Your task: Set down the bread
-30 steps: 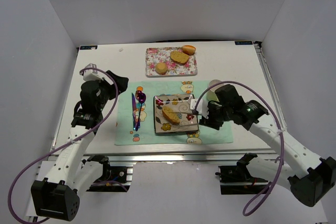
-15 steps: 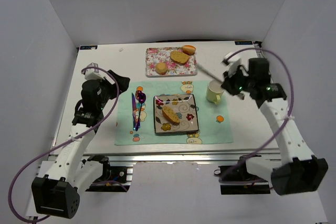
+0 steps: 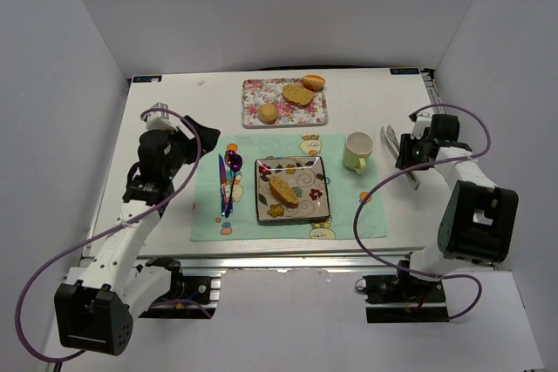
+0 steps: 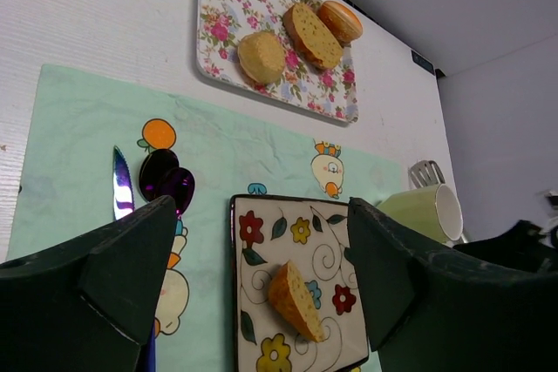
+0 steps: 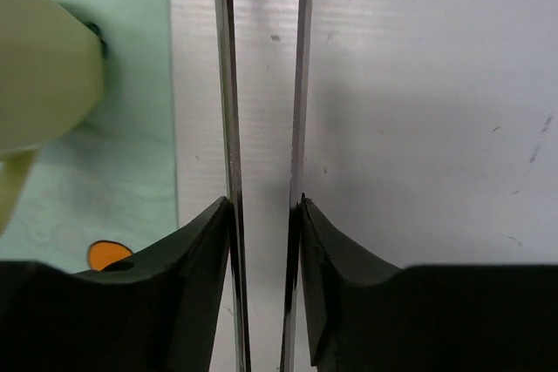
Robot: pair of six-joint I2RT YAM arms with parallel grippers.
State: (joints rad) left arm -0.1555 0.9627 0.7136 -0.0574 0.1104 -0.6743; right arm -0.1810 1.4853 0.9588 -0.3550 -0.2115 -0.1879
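Bread [image 3: 283, 189] lies on the square patterned plate [image 3: 316, 208], left of its middle and turned slantwise, with nothing touching it. By the look of it the placing is done. The plate sits on the pale green placemat [image 3: 349, 215], with a knife [image 3: 222, 187] and a purple spoon [image 3: 233, 161] just to its left.

The right claw [image 5: 264, 206] is well apart from the plate, over bare table to the right of the yellow-green mug [image 3: 356, 151]. It is pinched onto a pair of metal tongs [image 5: 228, 84], whose two blades run out between its fingers with a narrow gap between them. No food shows in that gap, though the tips run out of the wrist view. Its position suggests the tool is being parked out of the way; whether the tongs rest on the table I cannot tell.

The left claw [image 4: 261, 211] hangs over the left side of the placemat, spread wide and holding nothing. It faces the plate, likely just waiting.

At the far side a floral tray [image 3: 253, 98] carries a round pale bun [image 3: 268, 113], a wider slice [image 3: 297, 94] and a small browner roll [image 3: 314, 82]. Nothing crowds the bread; the mug is the nearest thing between plate and tongs.
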